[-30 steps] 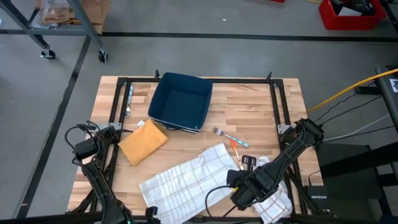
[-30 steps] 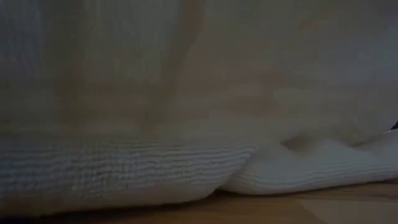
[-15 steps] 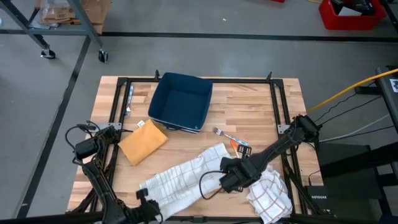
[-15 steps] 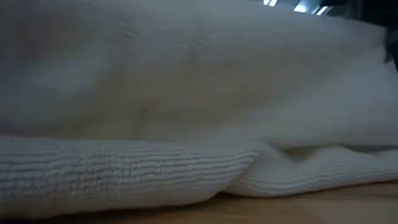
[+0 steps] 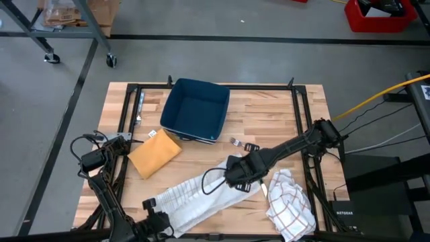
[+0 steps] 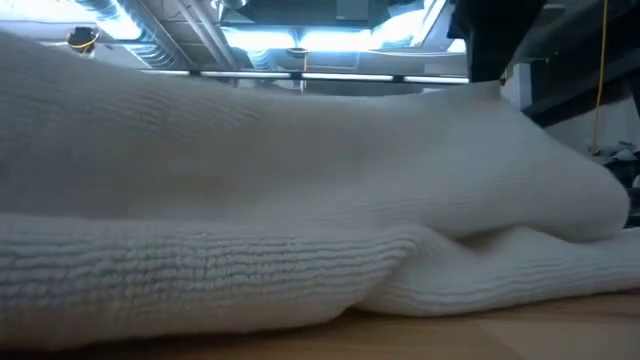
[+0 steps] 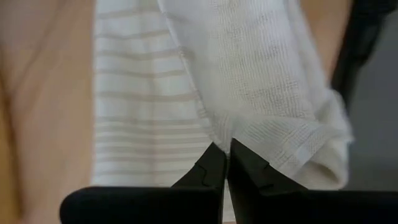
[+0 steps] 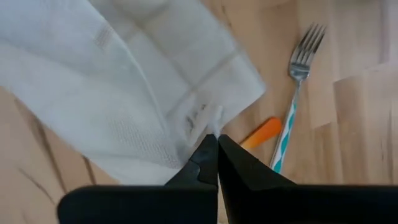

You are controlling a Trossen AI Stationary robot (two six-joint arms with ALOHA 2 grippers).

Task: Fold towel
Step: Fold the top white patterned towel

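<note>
A white towel [image 5: 195,195] with faint stripes lies as a long slanting band across the near middle of the table, and it fills the low view [image 6: 300,200]. My right gripper [image 5: 236,183] is shut on its far-right end. My left gripper [image 5: 153,210] is shut on its near-left end, close to the table's near edge. Both grippers point steeply down. My left gripper pinches a doubled-over edge of the towel [image 7: 231,132] between its two fingers, coming from above at a slant. The cloth runs away from the fingers and rests on the table. My right gripper pinches a corner of the towel [image 8: 214,119] between its fingers, pointing down from above. The corner is raised a little, and the cloth below it slopes down onto the table.
A crumpled white cloth with red checks [image 5: 290,205] lies at the near right. A fork [image 8: 297,74] and an orange piece [image 8: 261,132] lie just beyond my right gripper. A blue bin [image 5: 195,111] stands at the far middle, with a yellow padded envelope to its near left.
My right gripper has gone toward the table's left and far edges with the towel's corner, staying shut. The towel's near-right part has been drawn over the rest, so the wide spread cloth is now a narrow band. My left gripper has tipped downward at the near-left end.
</note>
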